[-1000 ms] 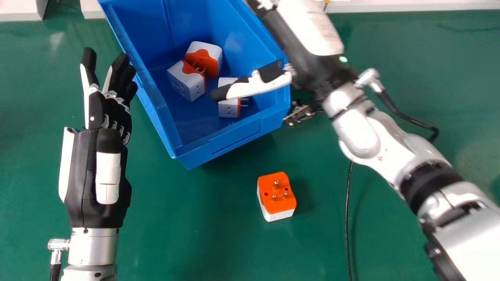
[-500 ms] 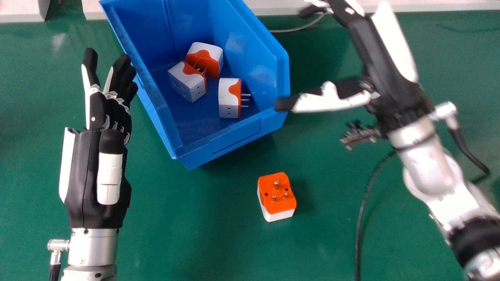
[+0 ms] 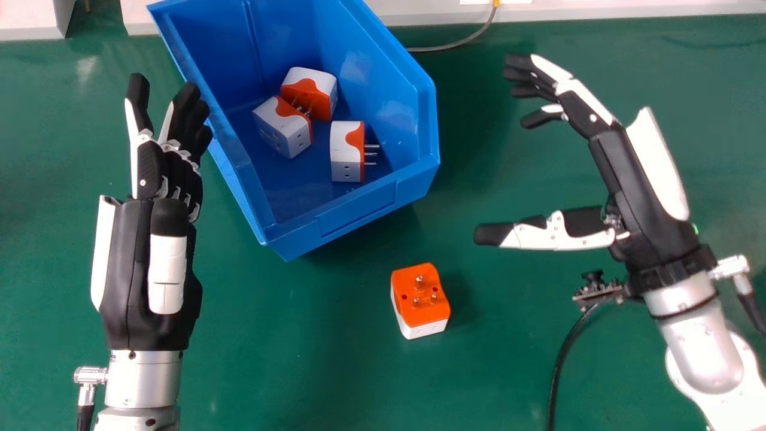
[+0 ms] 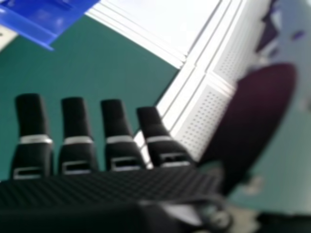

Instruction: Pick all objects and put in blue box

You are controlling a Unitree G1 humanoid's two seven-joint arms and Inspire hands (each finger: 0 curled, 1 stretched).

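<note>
The right robot hand (image 3: 643, 197) is spread and empty, its thumb well apart from its lightly bent fingers, right of the blue box (image 3: 359, 209). The left robot hand (image 3: 149, 269), fingers extended, lies left of the box. The head view shows one adapter (image 3: 421, 296) prongs up on the tabletop (image 3: 287, 359) and three other adapters (image 3: 347, 152) inside the box; the right hand view shows a perforated white panel (image 4: 201, 114). Compared with earlier, the right robot hand is farther from the box and nearer the robot.

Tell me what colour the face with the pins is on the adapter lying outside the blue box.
The adapter's pin face is orange, best seen in the head view.
</note>
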